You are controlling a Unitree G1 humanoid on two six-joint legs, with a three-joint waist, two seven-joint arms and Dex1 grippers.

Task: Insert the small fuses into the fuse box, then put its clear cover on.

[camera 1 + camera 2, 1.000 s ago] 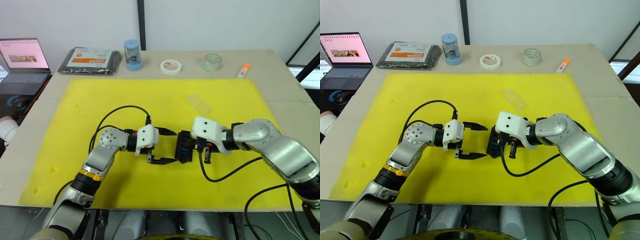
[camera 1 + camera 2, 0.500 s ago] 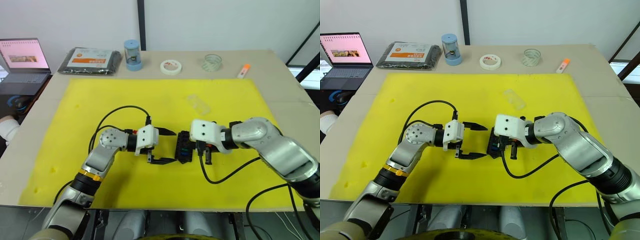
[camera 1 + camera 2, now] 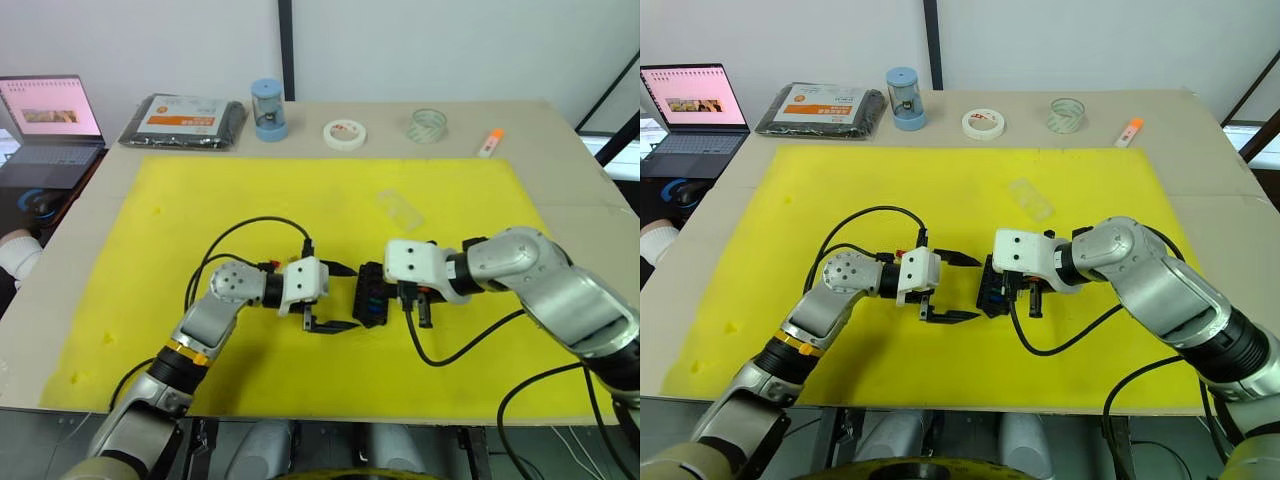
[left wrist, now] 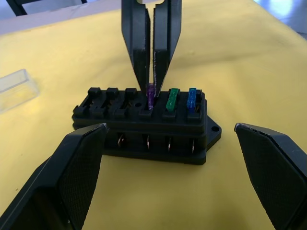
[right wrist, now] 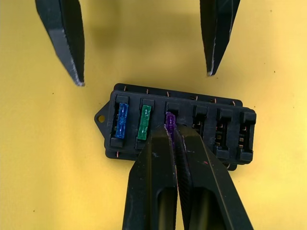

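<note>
The black fuse box [image 3: 372, 295] lies on the yellow mat, between my two grippers. Three small fuses stand in a row of its slots: blue [image 5: 122, 120], green [image 5: 144, 122] and purple [image 5: 169, 120]. My right gripper [image 5: 171, 130] comes down on the box from above, shut on the top of the purple fuse [image 4: 150, 96], which sits in its slot. My left gripper [image 3: 353, 297] is open just left of the box, facing its long side, not touching it. The clear cover [image 3: 399, 208] lies on the mat beyond the box.
Along the table's far edge are a black packet with an orange label [image 3: 183, 120], a blue cylinder [image 3: 267, 110], a white tape roll [image 3: 344, 133], a clear tape roll [image 3: 427, 125] and an orange marker [image 3: 489, 142]. A laptop [image 3: 45, 115] is at the far left.
My left gripper has edged slightly right, closer to the fuse box, still open. My right gripper has stayed shut over the box.
</note>
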